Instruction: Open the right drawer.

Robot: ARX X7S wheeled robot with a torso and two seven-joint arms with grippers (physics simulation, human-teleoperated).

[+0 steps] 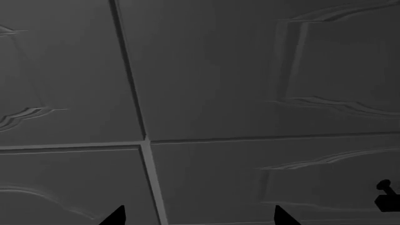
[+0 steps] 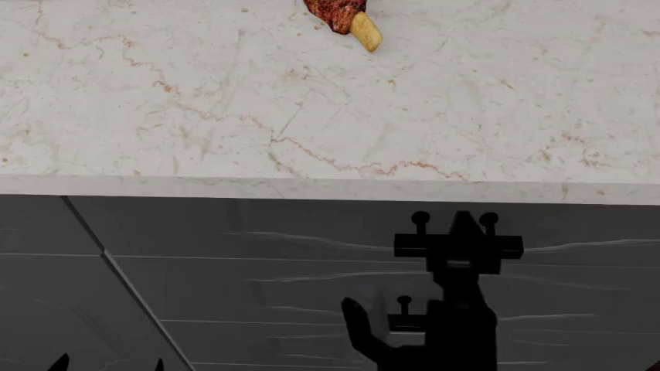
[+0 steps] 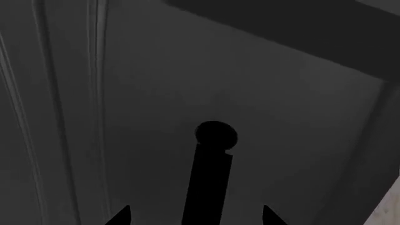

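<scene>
We see the right arm as a flat black silhouette, blocky, with a curved prong at lower centre. Our left gripper shows only two pointed black fingertips, lower left.

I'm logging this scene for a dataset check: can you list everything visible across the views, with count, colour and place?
Countertop: one, pale marble with reddish veins, above the cabinet fronts.
Food item: one, dark red-brown with a yellow tip, at the counter's far edge, partly cut off by the frame.
Right drawer: one, dark grey front with pale wavy streaks, directly under the counter edge.
Drawer handle: one, black bar on two round-topped posts, on the right drawer.
Lower drawer fronts: at least two, grey, stacked below; one shows a small black handle.
Right gripper: black, its fingertips either side of the handle bar.
Left gripper: black, only fingertips visible, facing grey panels.
</scene>
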